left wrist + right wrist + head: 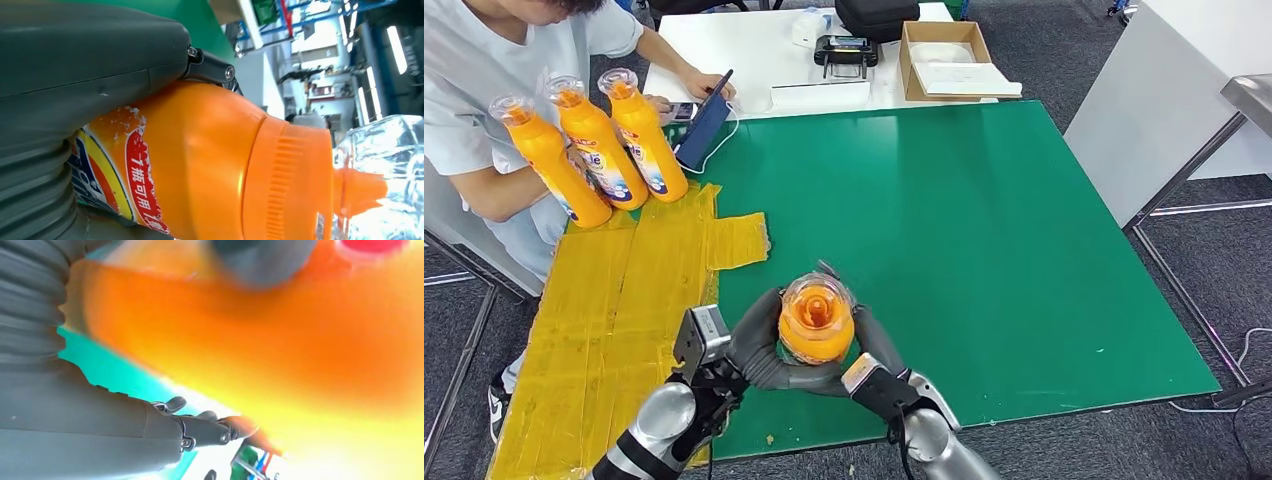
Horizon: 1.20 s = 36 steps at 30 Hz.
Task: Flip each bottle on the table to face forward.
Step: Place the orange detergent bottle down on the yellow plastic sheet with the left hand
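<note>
At the near edge of the green table mat (pixel 984 230), an orange plastic bottle with a clear cap (pixel 816 318) is held upright in the left robot hand — its long axis runs roughly vertical, the cap and nozzle pointing up toward the head camera. The left hand (pixel 749 350) grips it from one side and the right hand (pixel 874 360) is open around the other side. The left wrist view shows a red, yellow and blue label on the bottle's side next to that hand's palm; which way the label faces across the table I cannot tell.

At the far left corner, three more orange bottles (pixel 599 145) stand upright in a row at the far end of the yellow taped patch (pixel 614 300), labels showing toward the camera. Beyond the mat, on a white table (pixel 754 50) — an open cardboard box (pixel 944 60) holds white sheets. A person in a white shirt (pixel 484 90) sits beside the three bottles
</note>
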Available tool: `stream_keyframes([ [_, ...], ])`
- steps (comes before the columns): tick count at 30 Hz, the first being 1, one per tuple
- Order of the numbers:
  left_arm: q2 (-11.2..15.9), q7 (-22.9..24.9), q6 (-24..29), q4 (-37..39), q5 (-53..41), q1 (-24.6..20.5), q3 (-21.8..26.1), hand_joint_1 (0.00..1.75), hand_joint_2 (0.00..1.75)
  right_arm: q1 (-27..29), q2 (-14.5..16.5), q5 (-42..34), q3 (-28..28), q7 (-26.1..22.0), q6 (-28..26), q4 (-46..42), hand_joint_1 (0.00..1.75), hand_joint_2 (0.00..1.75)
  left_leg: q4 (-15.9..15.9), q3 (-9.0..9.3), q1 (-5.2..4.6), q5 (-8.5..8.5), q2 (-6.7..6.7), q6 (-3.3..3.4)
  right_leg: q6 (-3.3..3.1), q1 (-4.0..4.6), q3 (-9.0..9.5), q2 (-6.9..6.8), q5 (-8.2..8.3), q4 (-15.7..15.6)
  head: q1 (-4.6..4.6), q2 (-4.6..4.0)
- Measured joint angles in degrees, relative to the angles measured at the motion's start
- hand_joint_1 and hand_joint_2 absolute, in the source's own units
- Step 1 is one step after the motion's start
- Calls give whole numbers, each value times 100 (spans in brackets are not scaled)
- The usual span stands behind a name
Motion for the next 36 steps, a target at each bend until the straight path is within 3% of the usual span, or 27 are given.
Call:
stream_keyframes([
  [9, 144, -137, 895, -390, -1115, 49, 689, 175, 175, 318, -253, 244, -532, -123, -387, -1006, 0, 175, 0, 1, 0, 0, 1, 0, 0, 1, 0, 0, 1, 0, -1, 0],
  [13, 260, -42, 1946, -558, -3079, 42, 922, 175, 175, 479, -322, 406, -785, -172, -532, -1400, 0, 175, 0, 1, 0, 0, 1, 0, 0, 0, -1, 0, 0, 0, -1, 0],
  [16, 349, 469, 2718, -622, -4899, -19, 1052, 175, 175, 636, -353, 530, -956, -211, -639, -1751, 0, 175, 0, -1, 0, 0, 0, 0, 0, 0, -3, -1, 0, 0, 0, 0],
  [19, 425, 839, 2919, -609, -5763, -148, 1190, 175, 175, 761, -370, 603, -1068, -223, -693, -2086, 0, 175, 0, -2, 0, 0, 1, 0, 0, 0, -3, 0, 0, 0, -1, 0],
  [26, 550, 1281, 2657, -440, -6549, -405, 1290, 175, 175, 883, -384, 655, -1177, -253, -777, -2483, 0, 175, 0, -1, 0, 1, 0, 0, 0, 0, -4, 0, 1, 0, 0, 0],
  [30, 751, 1539, 1608, 175, -7139, -880, 1176, 175, 175, 900, -385, 660, -1208, -272, -900, -2738, 0, 175, 0, 0, 0, 5, 2, -2, 0, 0, -8, 0, 4, 0, -1, 0],
  [36, 991, 1537, 322, 1566, -7118, -1810, 513, 175, 175, 853, -394, 681, -1226, -199, -1027, -3024, 0, 175, 0, -3, 1, 13, 6, -8, -13, 1, -10, 0, 14, 3, 0, 0],
])
